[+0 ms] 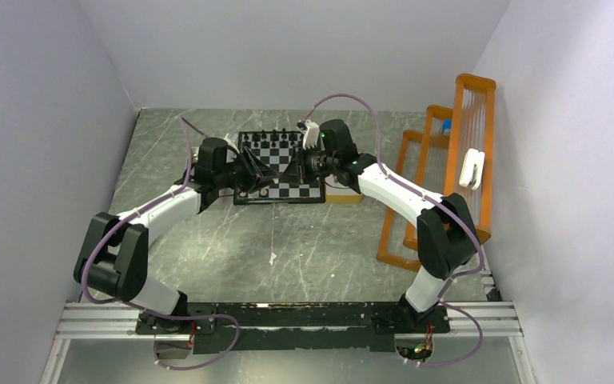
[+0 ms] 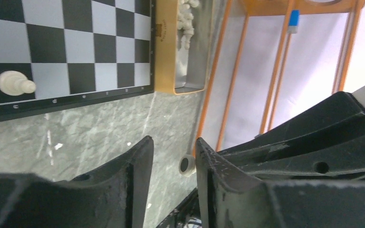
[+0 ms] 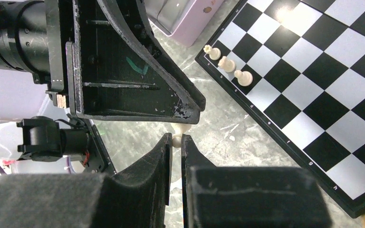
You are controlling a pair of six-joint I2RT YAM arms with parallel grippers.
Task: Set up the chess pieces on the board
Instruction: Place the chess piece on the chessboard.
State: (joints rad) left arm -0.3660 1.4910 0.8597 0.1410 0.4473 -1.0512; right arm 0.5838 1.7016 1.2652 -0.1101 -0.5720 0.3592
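The board (image 1: 280,164) lies at the table's far middle, with black chess pieces (image 1: 276,134) along its far edge. Three cream pieces (image 3: 228,64) stand near one corner, and a cream pawn (image 2: 15,83) stands on a dark square. Both grippers meet just off the board's near edge. My right gripper (image 3: 176,138) is shut on a small cream piece (image 3: 177,130), pinched at its fingertips. My left gripper (image 2: 172,142) stands open right in front of it. That piece's round base (image 2: 187,165) shows beside the left gripper's right finger (image 2: 209,161), with no squeeze on it.
A tan tray (image 2: 164,57) with a metal inset holding several cream pieces (image 2: 185,19) sits against the board's right side. An orange wire rack (image 1: 448,176) stands along the right wall. A pale pink tin (image 3: 190,23) lies past the board's corner.
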